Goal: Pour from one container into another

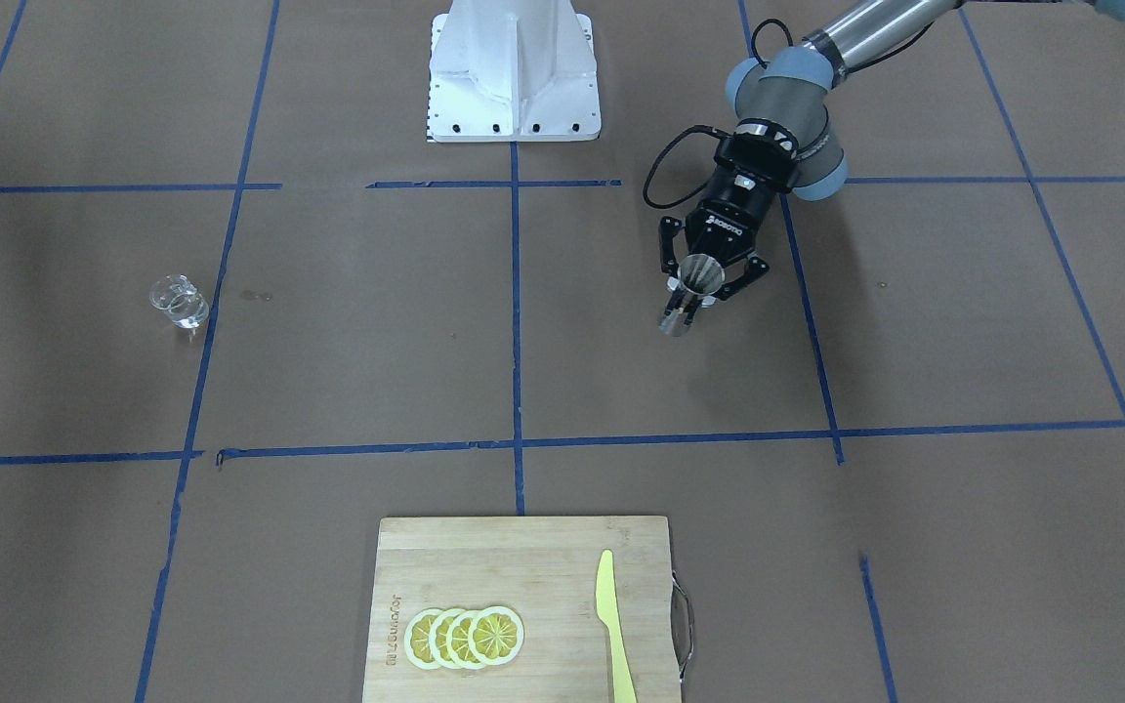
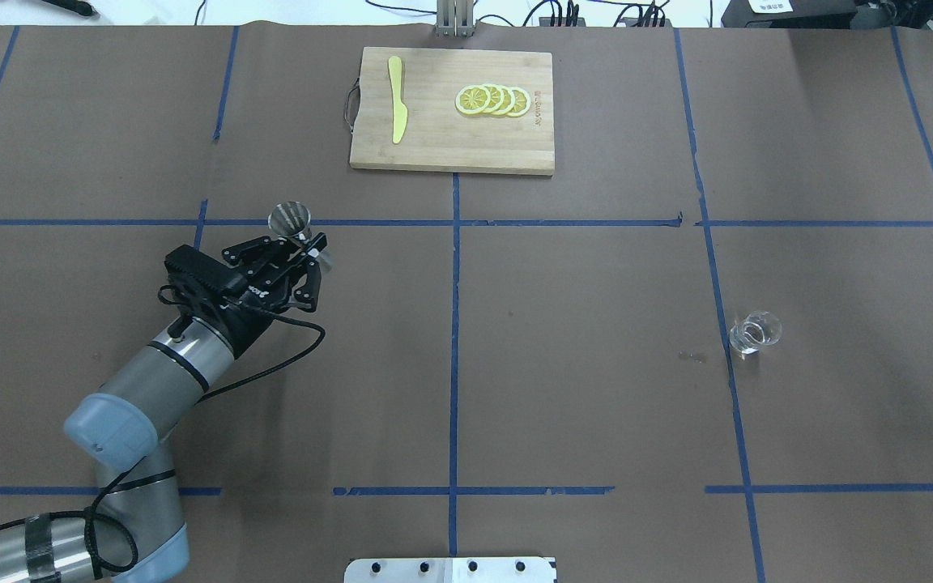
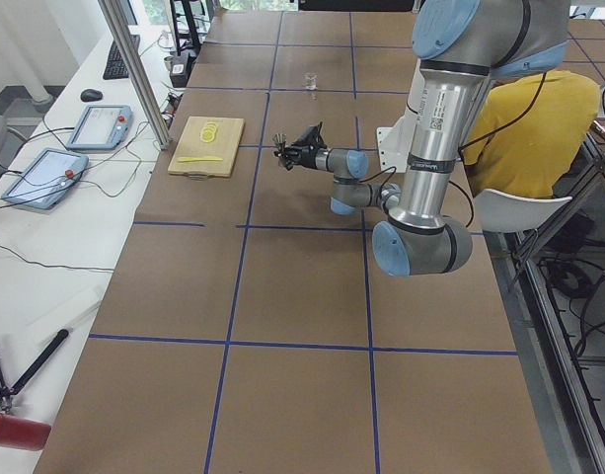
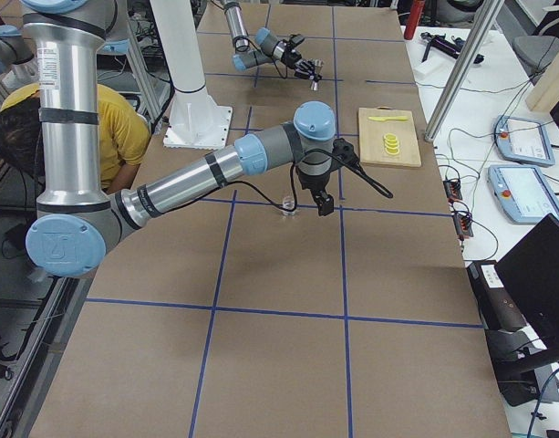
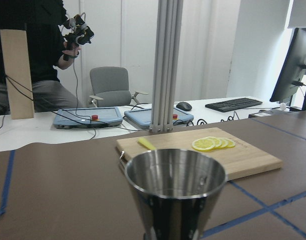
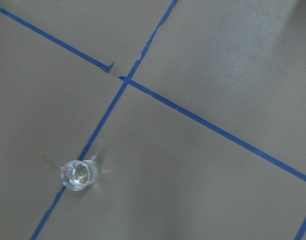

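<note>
My left gripper (image 1: 687, 299) is shut on the waist of a steel jigger (image 1: 700, 272), which it holds above the table left of centre. The overhead view shows the same gripper (image 2: 307, 243) with the jigger's wide cone (image 2: 290, 217) toward the cutting board. In the left wrist view the jigger (image 5: 175, 186) stands upright with its mouth open upward; I cannot see any liquid inside. A small clear glass (image 2: 755, 332) stands alone on the right half of the table (image 1: 179, 301) (image 6: 79, 175). My right gripper (image 4: 322, 195) hangs near the glass (image 4: 287, 207); I cannot tell its state.
A wooden cutting board (image 2: 434, 150) at the far edge carries lemon slices (image 2: 493, 100) and a yellow knife (image 2: 397, 109). The white robot base (image 1: 514, 73) is at the near edge. A person in yellow (image 3: 539, 128) sits beside the base.
</note>
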